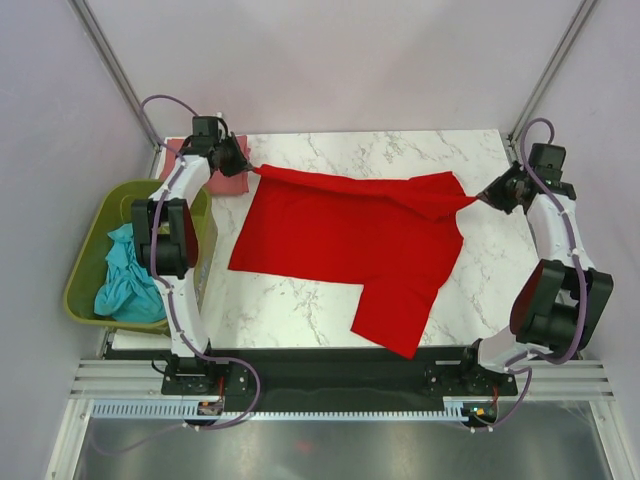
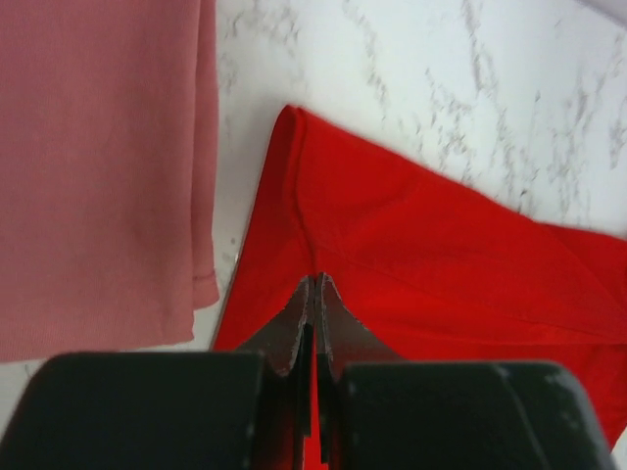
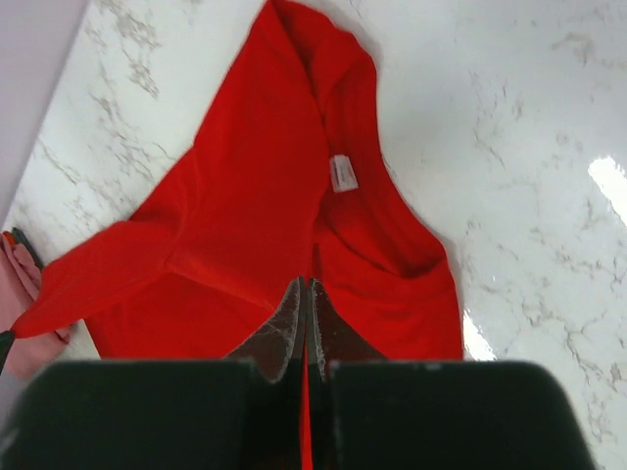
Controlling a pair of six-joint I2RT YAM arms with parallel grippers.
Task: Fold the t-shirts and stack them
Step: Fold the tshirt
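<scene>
**Q:** So how are the two arms posed?

**A:** Both reach toward the far side of the marble table [image 1: 330, 150]. From above, the left arm rises from its base at the near left, bends past the basket, and ends at the far-left corner, where the left gripper [image 1: 243, 163] meets one tip of the red t-shirt [image 1: 350, 235]. The right arm arcs up the right edge, elbow out, and the right gripper [image 1: 484, 197] meets the shirt's opposite tip at the far right.

**Q:** What are the grippers doing?

**A:** Each has its jaws pressed together on red cloth. In the left wrist view, the left gripper [image 2: 315, 284] pinches a folded edge of the shirt. In the right wrist view, the right gripper [image 3: 304, 289] pinches cloth just below the collar, where a small white neck label [image 3: 343, 172] shows.

**Q:** Where are the shirts?

**A:** The red one lies spread across the middle of the table, drawn taut between the grippers, one part trailing toward the near edge. A pink t-shirt [image 1: 205, 175] lies at the far-left corner, beside the left gripper. A teal t-shirt [image 1: 128, 282] sits crumpled in the olive-green basket [image 1: 90, 250] off the table's left side.
</scene>
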